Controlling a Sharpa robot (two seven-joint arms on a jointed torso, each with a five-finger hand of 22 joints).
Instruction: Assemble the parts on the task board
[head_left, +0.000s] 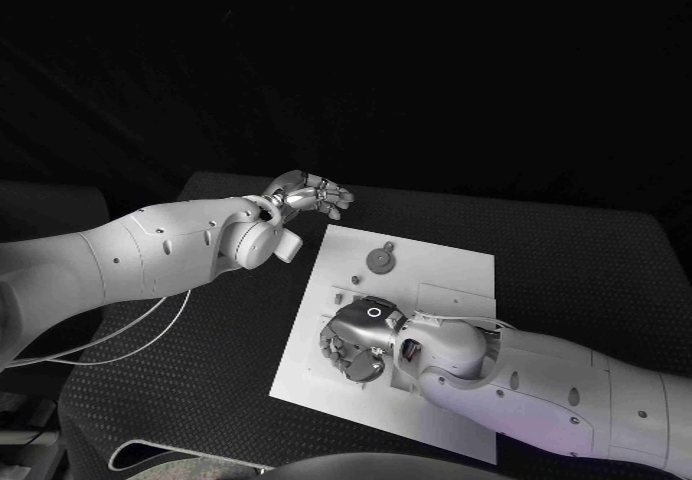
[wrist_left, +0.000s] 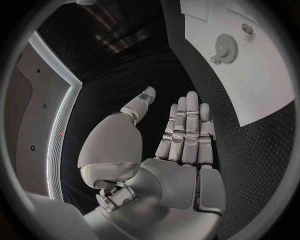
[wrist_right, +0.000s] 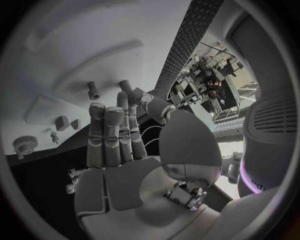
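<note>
— One flat white plate, is that the task board (head_left: 433, 270)?

— Yes, a smooth rectangular sheet lying slightly askew in the middle of the black table (head_left: 577, 250), whose top has a fine woven, dotted texture.

— And the parts?

— A round toothed gear (head_left: 381, 260) lies flat near the board's far end, with a small stub just beyond it. In the left wrist view the gear (wrist_left: 225, 48) shows its teeth and a raised hub. A few small pegs (head_left: 353, 283) stand closer to the middle of the board; in the right wrist view one short cylindrical peg (wrist_right: 94, 90) stands upright, and small blocky pieces sit beside it. A faint raised rectangular outline marks the board's surface near the right arm.

— Where is the right hand (head_left: 361, 340)?

— Over the board's near left part, palm turned sideways, metallic segmented fingers (wrist_right: 106, 135) curled and side by side, thumb closed toward the index fingertip. It grasps a small cylindrical peg; I cannot tell whether it touches the board.

— The left hand (head_left: 307, 193)?

— Off the board, above the table just past the board's far left corner. Its fingers (wrist_left: 186, 127) are extended together, thumb spread away, palm bare, released and empty. The smooth white arm shell runs back to the picture's left edge.
</note>
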